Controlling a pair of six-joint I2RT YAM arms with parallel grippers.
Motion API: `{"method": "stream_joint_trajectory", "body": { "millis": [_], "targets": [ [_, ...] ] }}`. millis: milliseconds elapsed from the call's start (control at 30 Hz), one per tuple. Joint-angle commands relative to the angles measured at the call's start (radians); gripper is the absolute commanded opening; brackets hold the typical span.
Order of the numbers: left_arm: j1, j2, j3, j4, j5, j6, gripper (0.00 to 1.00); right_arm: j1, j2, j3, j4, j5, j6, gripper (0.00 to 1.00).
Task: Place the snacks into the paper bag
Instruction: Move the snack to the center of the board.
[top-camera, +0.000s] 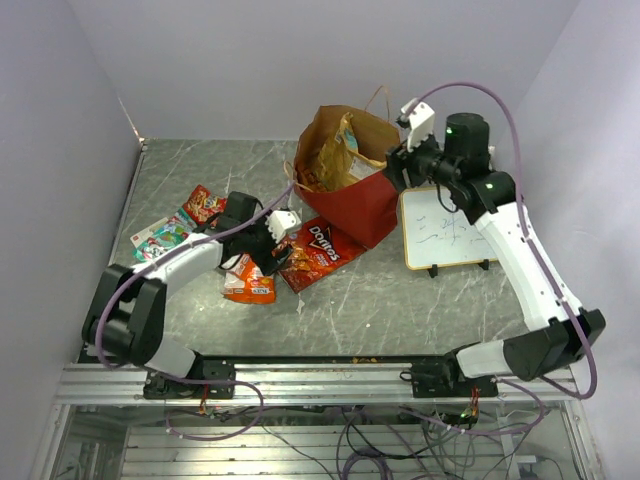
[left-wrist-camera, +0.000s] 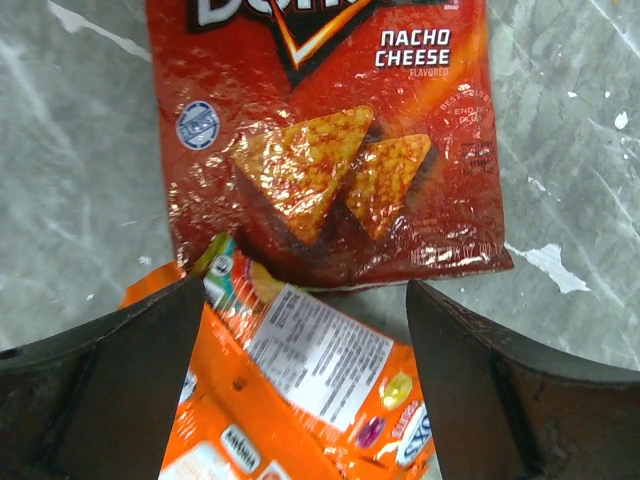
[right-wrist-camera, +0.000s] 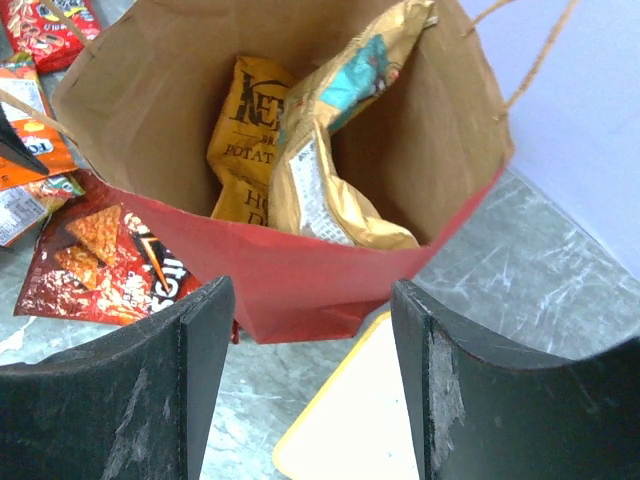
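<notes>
On the table (top-camera: 400, 300), the left jaws stand spread astride an orange packet (left-wrist-camera: 300, 400), beside the red Doritos bag (left-wrist-camera: 330, 150). Farther back, the upright paper bag (top-camera: 365, 210) holds a yellow chip bag (right-wrist-camera: 245, 120) and a kraft pouch (right-wrist-camera: 330, 200). The right jaws hover spread and empty above its rim.

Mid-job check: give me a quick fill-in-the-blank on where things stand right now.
1. The flat crinkly snack packet below the open left pincer is coloured ___.
2. The red nacho-cheese chip bag lies on the grey ___, outside the red paper bag.
3. The open right pincer holds ___.
Missing: orange; table; nothing.
</notes>
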Motion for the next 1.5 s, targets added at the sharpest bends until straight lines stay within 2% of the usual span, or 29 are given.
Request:
{"method": "stream_joint_trajectory", "body": {
  "millis": [0, 133, 300, 500, 900, 1133, 1467],
  "targets": [
    [-0.021, 0.092, 0.037, 0.125, 0.07, -0.087, 0.92, -0.08, -0.102, -0.049, 0.088, -0.111, 0.011, 0.64],
    [-0.046, 0.164, 0.053, 0.149, 0.051, -0.149, 0.91, -0.133, -0.156, -0.095, 0.123, -0.159, 0.026, 0.69],
    [-0.105, 0.231, 0.099, 0.074, 0.02, -0.137, 0.81, -0.173, -0.183, -0.112, 0.133, -0.212, 0.035, 0.71],
    [-0.191, 0.269, 0.133, -0.049, -0.088, -0.066, 0.72, -0.209, -0.207, -0.138, 0.15, -0.259, 0.054, 0.72],
    [-0.344, 0.283, 0.097, -0.234, -0.238, 0.08, 0.64, -0.248, -0.222, -0.139, 0.154, -0.311, 0.077, 0.73],
    [-0.429, 0.32, 0.098, -0.369, -0.231, 0.16, 0.59, -0.269, -0.237, -0.152, 0.165, -0.328, 0.086, 0.74],
    [-0.523, 0.339, 0.096, -0.595, -0.08, 0.33, 0.55, -0.296, -0.232, -0.156, 0.171, -0.349, 0.1, 0.74]
  ]
}}
